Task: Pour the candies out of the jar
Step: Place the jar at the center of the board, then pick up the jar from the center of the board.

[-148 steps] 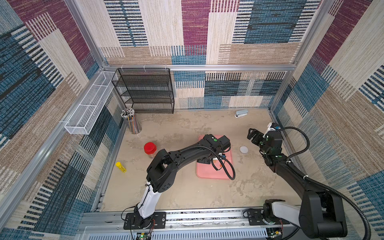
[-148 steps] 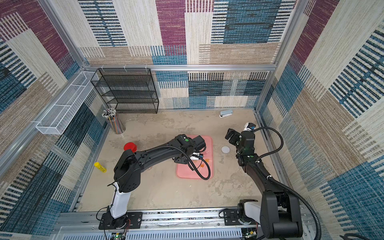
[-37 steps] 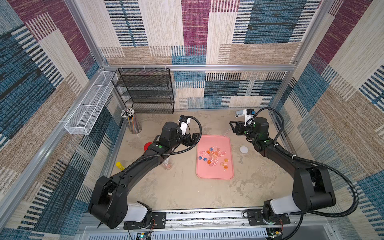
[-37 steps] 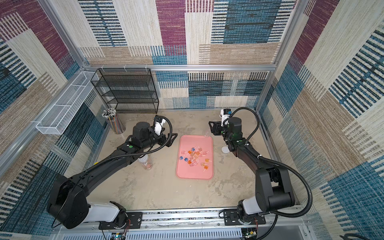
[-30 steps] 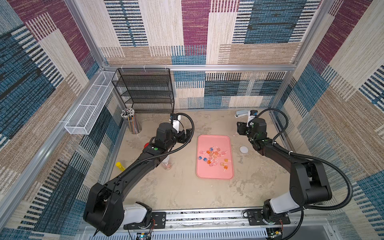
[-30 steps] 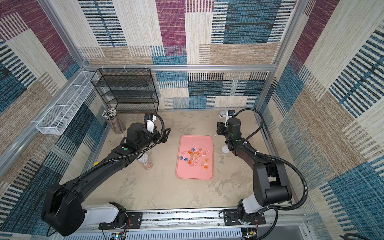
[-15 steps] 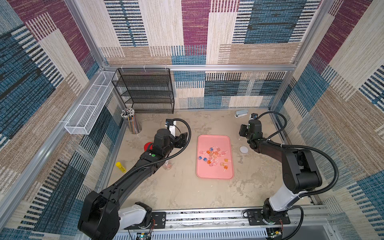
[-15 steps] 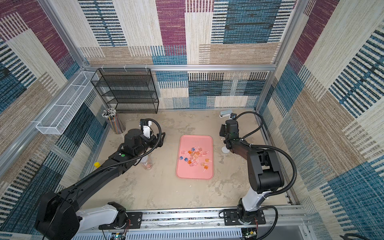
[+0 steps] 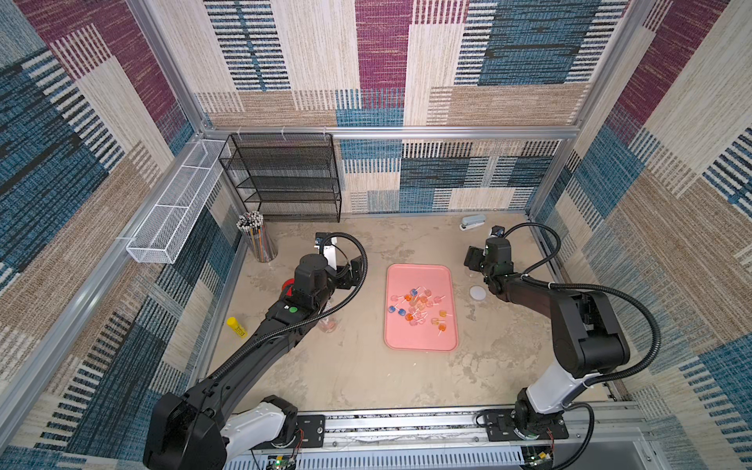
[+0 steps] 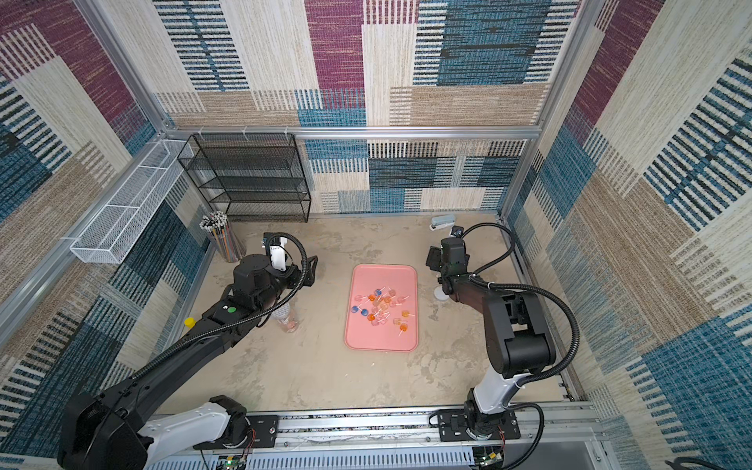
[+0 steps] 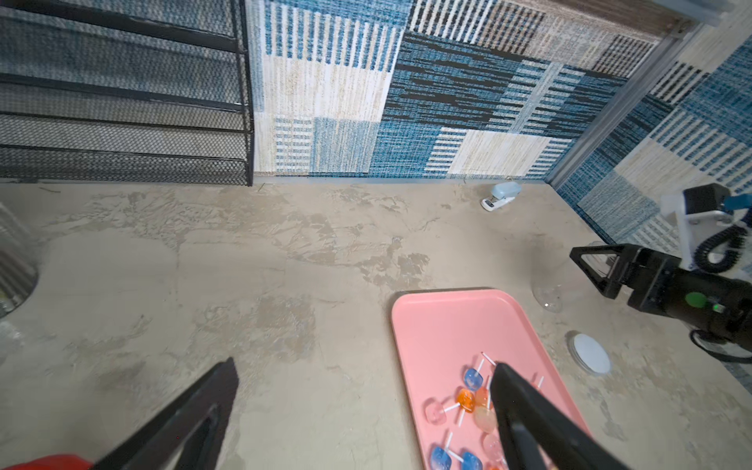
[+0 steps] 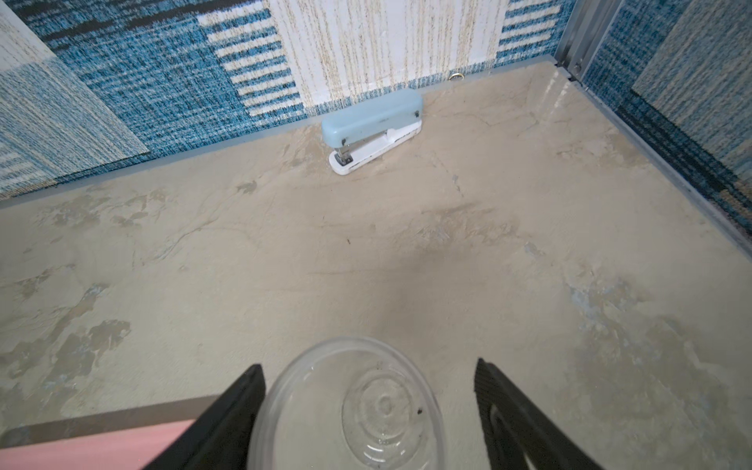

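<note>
Tabletop (image 12: 366, 244): right fingers (image 12: 228, 419) astride upright jar (image 12: 350, 407)

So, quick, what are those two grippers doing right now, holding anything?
Left gripper: open, holding nothing.
Right gripper: open, straddling the clear jar, not gripping it.
</note>
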`<state>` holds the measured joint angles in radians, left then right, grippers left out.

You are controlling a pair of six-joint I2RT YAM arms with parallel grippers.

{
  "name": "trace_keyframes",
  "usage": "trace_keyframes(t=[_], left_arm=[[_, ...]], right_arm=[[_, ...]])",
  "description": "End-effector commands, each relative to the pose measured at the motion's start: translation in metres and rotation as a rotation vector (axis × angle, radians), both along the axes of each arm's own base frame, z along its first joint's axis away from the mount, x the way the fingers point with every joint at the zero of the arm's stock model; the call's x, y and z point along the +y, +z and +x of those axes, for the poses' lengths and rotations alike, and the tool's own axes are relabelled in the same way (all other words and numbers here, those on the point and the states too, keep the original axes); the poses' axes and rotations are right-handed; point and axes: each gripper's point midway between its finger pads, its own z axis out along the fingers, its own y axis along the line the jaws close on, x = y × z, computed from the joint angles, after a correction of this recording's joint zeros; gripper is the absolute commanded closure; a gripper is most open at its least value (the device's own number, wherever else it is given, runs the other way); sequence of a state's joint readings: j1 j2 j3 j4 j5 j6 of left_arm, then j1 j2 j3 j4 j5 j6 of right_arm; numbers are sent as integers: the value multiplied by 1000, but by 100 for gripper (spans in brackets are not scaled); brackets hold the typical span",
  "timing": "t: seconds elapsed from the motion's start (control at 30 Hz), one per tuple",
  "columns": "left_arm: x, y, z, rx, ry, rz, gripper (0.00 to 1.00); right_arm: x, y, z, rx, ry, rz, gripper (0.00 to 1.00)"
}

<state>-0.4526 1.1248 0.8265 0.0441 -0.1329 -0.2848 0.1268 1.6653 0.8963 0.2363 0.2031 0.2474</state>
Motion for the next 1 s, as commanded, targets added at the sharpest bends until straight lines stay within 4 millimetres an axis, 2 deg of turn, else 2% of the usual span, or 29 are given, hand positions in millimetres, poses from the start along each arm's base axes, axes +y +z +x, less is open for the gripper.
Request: trace_keyframes(t=[0.0, 0.07, 0.2, 0.3, 0.43, 0.53, 0.73, 0.97], left_arm=[[19, -12, -9, 79, 89, -6, 1], [26, -22, -19, 131, 112, -18, 1], [38, -43, -45, 239, 138, -12, 1], [49, -57, -65, 301, 157, 7, 1], [63, -81, -80, 338, 206, 20, 1], [65, -97, -82, 354, 229, 5, 1], [52, -118, -74, 374, 208, -64, 1], [22, -120, -52, 351, 133, -176, 1]], right_arm=[[9, 21, 0, -47, 37, 44, 7], [12, 33, -2, -56, 52, 55, 1], [16, 60, -11, -75, 80, 70, 0], [27, 82, -20, -101, 141, 110, 0], [41, 101, -30, -133, 211, 175, 0], [55, 111, -35, -151, 275, 230, 0], [75, 127, -43, -175, 372, 273, 0], [99, 141, -55, -206, 452, 286, 0]])
